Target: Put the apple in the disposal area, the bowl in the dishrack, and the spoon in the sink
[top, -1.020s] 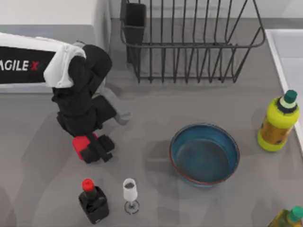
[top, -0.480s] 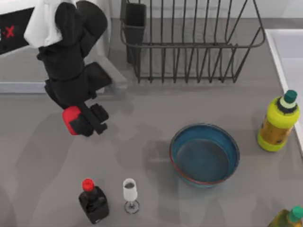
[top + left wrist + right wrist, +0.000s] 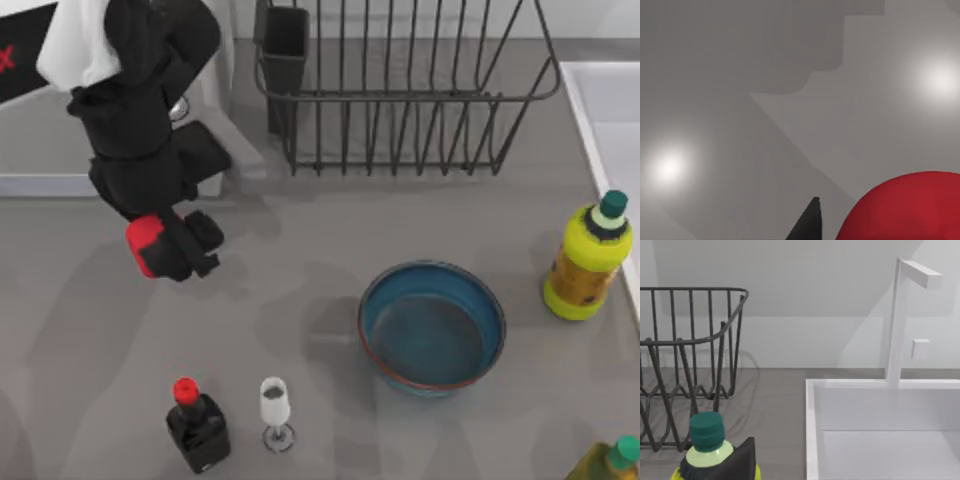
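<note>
- Top view: the left end effector (image 3: 172, 245) grips the apple (image 3: 143, 244) above the grey surface (image 3: 300, 300); the blue bowl (image 3: 432, 327) sits well off to its right, the wire dishrack (image 3: 400, 90) beyond it, the red-capped black bottle (image 3: 196, 424) and small glass (image 3: 275, 405) nearer the front edge.
- Left wrist view: the apple (image 3: 905, 207) sits beside a dark fingertip (image 3: 807, 222); grey surface below.
- Right wrist view: the sink (image 3: 880, 430) lies ahead, beside a green-capped yellow bottle (image 3: 707, 450) and the dishrack (image 3: 690, 365); whether the right end effector is open, I cannot tell.

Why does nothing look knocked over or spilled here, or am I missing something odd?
Nothing stands out. The bowl, the small white glass, the black bottle and the yellow bottle all stand upright on the table. The only thing off the table is the apple, clamped in the left gripper well to the left of the dishrack.
</note>
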